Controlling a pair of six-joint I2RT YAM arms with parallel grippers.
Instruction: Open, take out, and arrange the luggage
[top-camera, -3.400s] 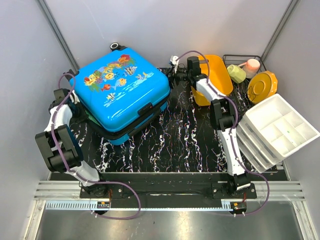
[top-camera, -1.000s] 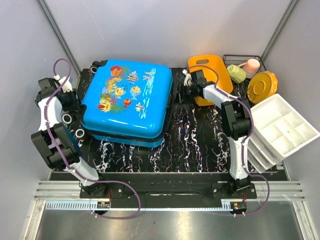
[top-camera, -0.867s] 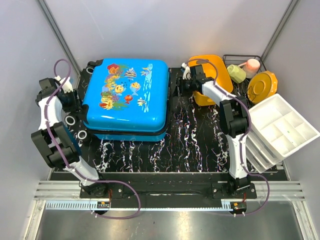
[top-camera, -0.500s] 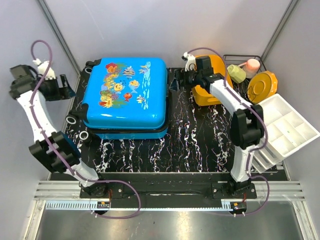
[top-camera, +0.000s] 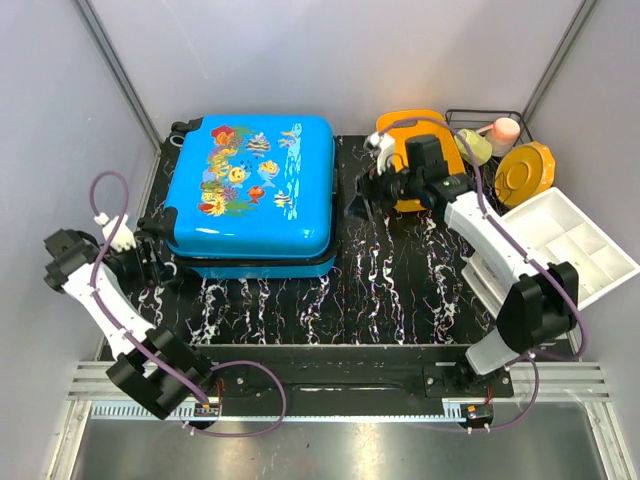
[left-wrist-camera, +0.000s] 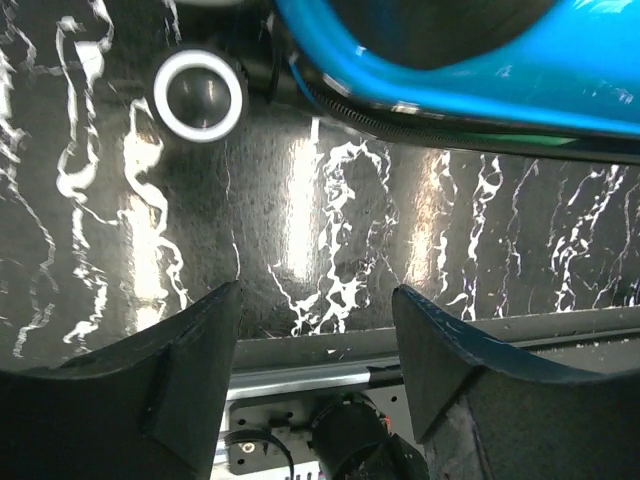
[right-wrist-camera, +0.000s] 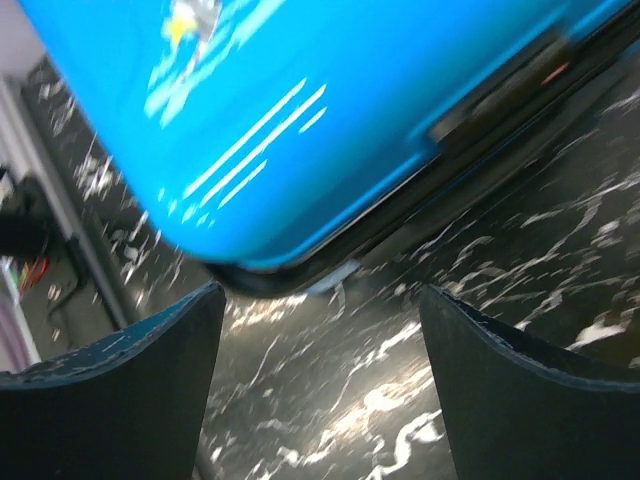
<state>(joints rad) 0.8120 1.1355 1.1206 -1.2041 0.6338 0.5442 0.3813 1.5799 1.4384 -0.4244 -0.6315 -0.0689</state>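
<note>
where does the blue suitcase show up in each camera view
Top external: blue suitcase left of centre, fish-print lid up.
Left wrist: its blue edge runs along the top, right of a wheel.
Right wrist: its shell fills the upper part, blurred.
Shared landmark: the black white-veined tabletop under it.

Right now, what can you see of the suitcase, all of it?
The suitcase is a bright blue glossy hard shell lying flat on the table, far left, lid up with a cartoon fish print. It looks closed: a dark seam runs round its side. A small white-rimmed wheel sticks out at its left end. The left gripper sits off its near left corner, the right gripper off its right side, jaws open, neither holding it.
</note>
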